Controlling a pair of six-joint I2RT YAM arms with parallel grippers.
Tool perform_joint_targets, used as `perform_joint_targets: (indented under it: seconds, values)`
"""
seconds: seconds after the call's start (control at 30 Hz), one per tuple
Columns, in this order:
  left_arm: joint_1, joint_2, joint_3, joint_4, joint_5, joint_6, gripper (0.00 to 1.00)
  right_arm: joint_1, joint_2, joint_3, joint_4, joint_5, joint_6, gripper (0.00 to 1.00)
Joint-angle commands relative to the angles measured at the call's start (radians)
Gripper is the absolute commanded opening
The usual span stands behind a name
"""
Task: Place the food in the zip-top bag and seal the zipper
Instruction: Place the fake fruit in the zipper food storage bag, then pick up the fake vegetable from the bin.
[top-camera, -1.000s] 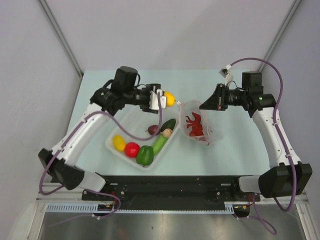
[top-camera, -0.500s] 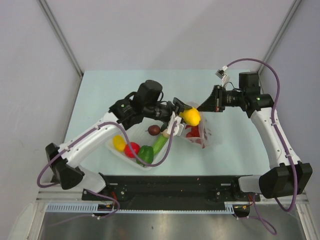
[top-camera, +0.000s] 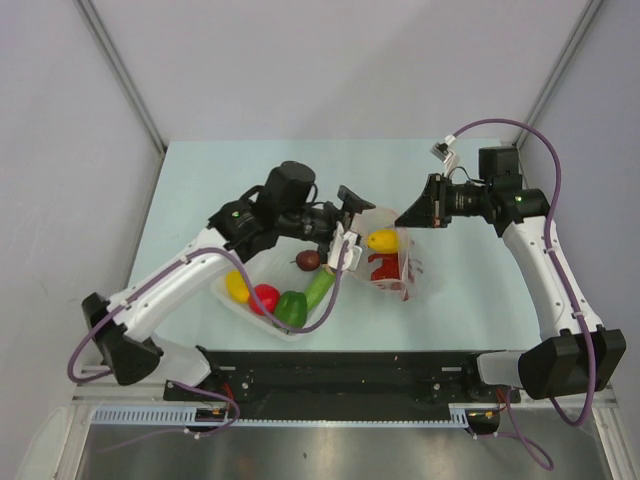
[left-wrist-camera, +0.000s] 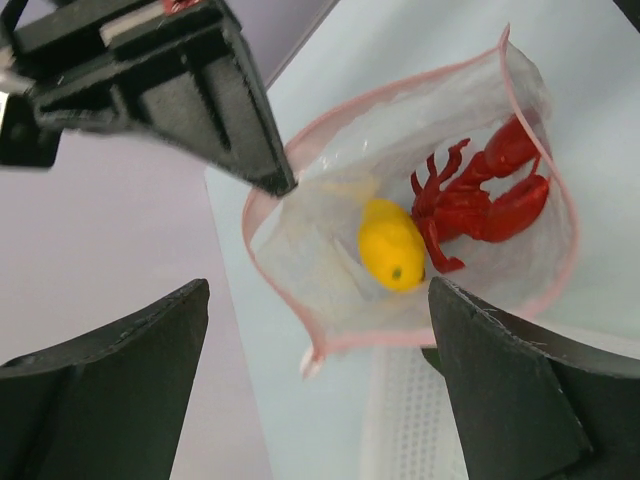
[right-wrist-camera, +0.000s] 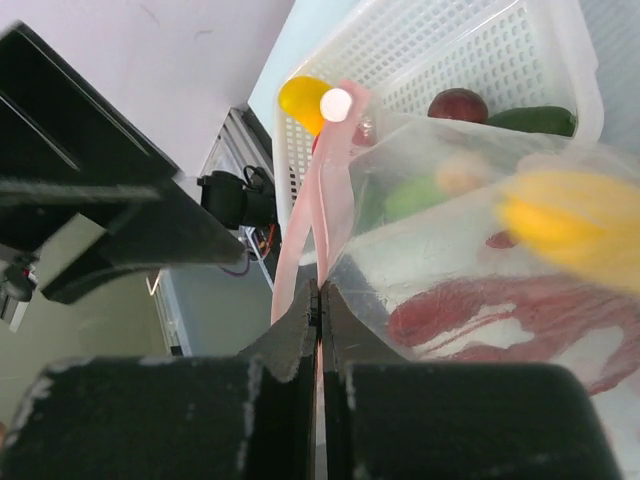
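One yellow piece (left-wrist-camera: 392, 245) now in bag (left-wrist-camera: 310, 235) — left claw (left-wrist-camera: 315, 292) wide.

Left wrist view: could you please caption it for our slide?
Open left gripper faces clear pink-rimmed plastic bag holding yellow toy fruit and red plastic lobster; right gripper pinches the rim.

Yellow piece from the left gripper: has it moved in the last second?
Yes. The yellow piece has gone right from beyond the basket's far corner into the zip-top bag, beside the lobster; the left gripper is open.
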Motion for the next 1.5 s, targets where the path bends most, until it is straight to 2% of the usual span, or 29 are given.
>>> perform_joint_targets:
  seconds: [0.0, 0.13, 0.3, 0.37, 0.47, 0.53, 0.73, 0.87, 0.9, 1.1, 1.47]
  values:
    - [0.062, -0.16, -0.073, -0.032, -0.001, -0.143, 0.94, -0.009, -0.032, 0.03, 0.008, -0.045, -0.025, 0.0]
    - [0.234, -0.223, -0.158, -0.062, 0.033, -0.408, 0.93, -0.015, -0.036, 0.027, 0.001, -0.039, -0.031, 0.0]
    - [0.363, -0.227, -0.367, -0.046, -0.027, -0.549, 0.93, -0.016, -0.036, 0.018, 0.008, -0.033, -0.033, 0.0]
    - [0.381, -0.199, -0.396, -0.029, -0.025, -0.571, 0.93, -0.015, -0.033, 0.015, 0.011, -0.031, -0.031, 0.0]
    - [0.389, -0.13, -0.394, -0.099, 0.011, -0.527, 0.93, -0.016, -0.032, 0.021, -0.002, -0.022, -0.037, 0.0]
    - [0.389, -0.107, -0.396, -0.194, 0.045, -0.446, 0.96, -0.015, -0.038, 0.017, -0.008, -0.016, -0.045, 0.0]
    - [0.375, -0.072, -0.44, -0.302, 0.079, -0.435, 0.98, -0.013, -0.032, 0.006, -0.003, -0.008, -0.039, 0.0]
    - [0.366, -0.039, -0.443, -0.312, 0.105, -0.563, 0.95, -0.01, -0.032, 0.006, 0.0, -0.003, -0.037, 0.0]
    - [0.365, -0.035, -0.439, -0.305, 0.11, -0.642, 0.95, -0.01, -0.03, 0.006, -0.002, -0.002, -0.037, 0.0]
    - [0.357, 0.033, -0.429, -0.293, 0.068, -0.867, 0.93, -0.012, -0.027, 0.003, 0.003, -0.005, -0.03, 0.0]
    - [0.334, 0.146, -0.416, -0.336, -0.016, -0.993, 0.92, -0.013, -0.012, -0.002, 0.012, -0.011, -0.025, 0.0]
